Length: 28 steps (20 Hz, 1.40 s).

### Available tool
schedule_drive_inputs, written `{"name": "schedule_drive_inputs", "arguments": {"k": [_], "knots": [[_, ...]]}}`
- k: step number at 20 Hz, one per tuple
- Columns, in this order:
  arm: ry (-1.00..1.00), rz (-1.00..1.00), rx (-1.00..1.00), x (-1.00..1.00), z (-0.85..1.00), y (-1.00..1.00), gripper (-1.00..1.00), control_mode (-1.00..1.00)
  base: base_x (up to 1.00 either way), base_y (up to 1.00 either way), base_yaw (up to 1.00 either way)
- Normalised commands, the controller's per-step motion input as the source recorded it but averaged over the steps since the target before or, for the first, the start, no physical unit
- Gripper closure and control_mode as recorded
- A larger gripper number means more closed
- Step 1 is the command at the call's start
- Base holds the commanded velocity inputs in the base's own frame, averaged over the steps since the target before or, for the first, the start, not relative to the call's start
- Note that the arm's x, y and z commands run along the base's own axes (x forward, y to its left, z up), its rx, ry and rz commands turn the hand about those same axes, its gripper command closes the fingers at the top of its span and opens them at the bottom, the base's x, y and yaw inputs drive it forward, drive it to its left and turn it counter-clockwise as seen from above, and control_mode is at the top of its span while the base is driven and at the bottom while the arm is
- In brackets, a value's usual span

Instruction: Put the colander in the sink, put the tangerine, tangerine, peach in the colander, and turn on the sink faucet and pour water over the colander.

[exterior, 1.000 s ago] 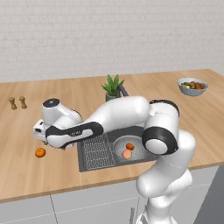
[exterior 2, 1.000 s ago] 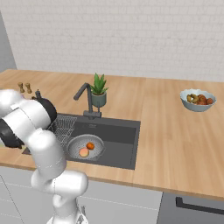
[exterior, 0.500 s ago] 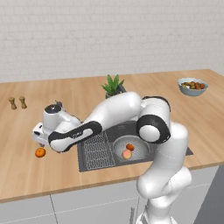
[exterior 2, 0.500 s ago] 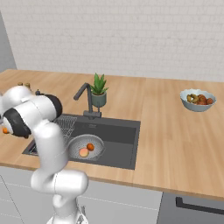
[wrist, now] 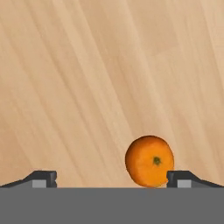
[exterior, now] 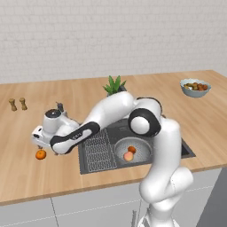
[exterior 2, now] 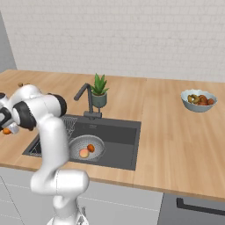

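Orange is the first thing that jumps out in the hand view: one tangerine sits on the wooden counter right at the bottom, close against the inner side of the right-hand fingertip, with the gripper spread wide and nothing held between the tips. From the left base camera that same fruit lies on the countertop left of the sink, just below the white hand, which reaches out low over the wood. Inside the dark basin, the colander sits to the right of the wire rack, and it's got the other tangerine and the peach in it, touching or nearly so, peach nearer the front. The right base camera shows the same pair in the strainer. Behind the basin stands the sink faucet, dark, with its angled spout pointing out over the left part of the sink. Just beside it is a little potted plant. Further back on the left of the counter are two small brown shakers standing together, and way over on the far right there's a pale bowl of mixed fruit, well apart from everything else.
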Motion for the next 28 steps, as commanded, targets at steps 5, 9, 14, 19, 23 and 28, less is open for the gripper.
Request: {"name": "schedule_drive_inputs", "arguments": {"k": [5,9,14,19,23,28], "knots": [[0.00,0.00,0.00,0.25,-0.19,0.31,-1.00,-1.00,0.00,0.00,0.00],[0.00,0.00,0.00,0.27,-0.07,0.31,-1.00,-1.00,0.00,0.00,0.00],[0.00,0.00,0.00,0.14,-0.22,0.17,-1.00,-1.00,0.00,0.00,0.00],[0.00,0.00,0.00,0.06,-0.36,0.01,-1.00,-1.00,0.00,0.00,0.00],[0.00,0.00,0.00,0.06,-0.39,0.00,-1.00,-1.00,0.00,0.00,0.00],[0.01,0.00,0.00,0.06,-0.38,-0.01,1.00,-1.00,0.00,0.00,0.00]]}}
